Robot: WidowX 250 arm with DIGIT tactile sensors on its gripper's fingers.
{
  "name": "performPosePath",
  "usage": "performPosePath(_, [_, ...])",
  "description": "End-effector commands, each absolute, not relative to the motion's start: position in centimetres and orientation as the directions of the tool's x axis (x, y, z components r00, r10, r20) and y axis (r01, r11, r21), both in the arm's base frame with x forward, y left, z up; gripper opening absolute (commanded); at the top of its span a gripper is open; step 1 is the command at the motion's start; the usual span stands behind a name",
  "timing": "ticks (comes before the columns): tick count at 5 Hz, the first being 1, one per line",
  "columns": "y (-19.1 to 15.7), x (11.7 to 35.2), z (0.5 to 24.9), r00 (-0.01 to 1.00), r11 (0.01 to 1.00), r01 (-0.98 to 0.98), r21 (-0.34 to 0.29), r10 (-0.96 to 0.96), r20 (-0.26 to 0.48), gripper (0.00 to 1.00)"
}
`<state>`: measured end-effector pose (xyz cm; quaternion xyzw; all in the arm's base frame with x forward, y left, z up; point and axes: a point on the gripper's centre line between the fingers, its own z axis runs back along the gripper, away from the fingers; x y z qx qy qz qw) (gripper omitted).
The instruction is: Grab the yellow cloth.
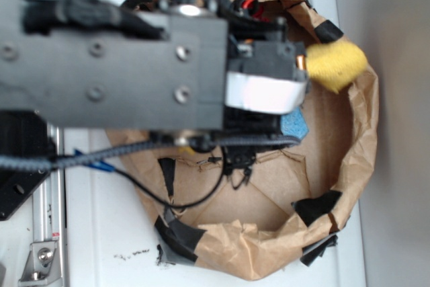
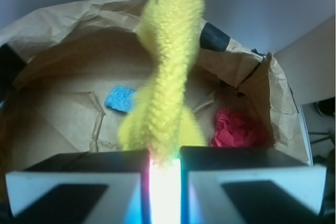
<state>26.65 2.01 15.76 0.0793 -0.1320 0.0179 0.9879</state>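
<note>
Inside paper bag (image 2: 63,30), blue sponge (image 2: 121,98), red rag (image 2: 239,128)

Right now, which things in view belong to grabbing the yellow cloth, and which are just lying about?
Belongs to the job:
- yellow cloth, pinched between the jaws and hanging free
- gripper, shut on it

Just lying about:
- blue sponge, on the bag floor
- red rag, on the bag floor
- brown paper bag, holding both

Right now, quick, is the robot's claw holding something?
Gripper: closed on the yellow cloth, which hangs lifted above the paper bin.
</note>
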Motion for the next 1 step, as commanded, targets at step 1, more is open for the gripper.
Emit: performPosePath(1, [3.51,26.29,16.75,0.956,0.986,-0.081,0.144,0.037,0.290,0.00])
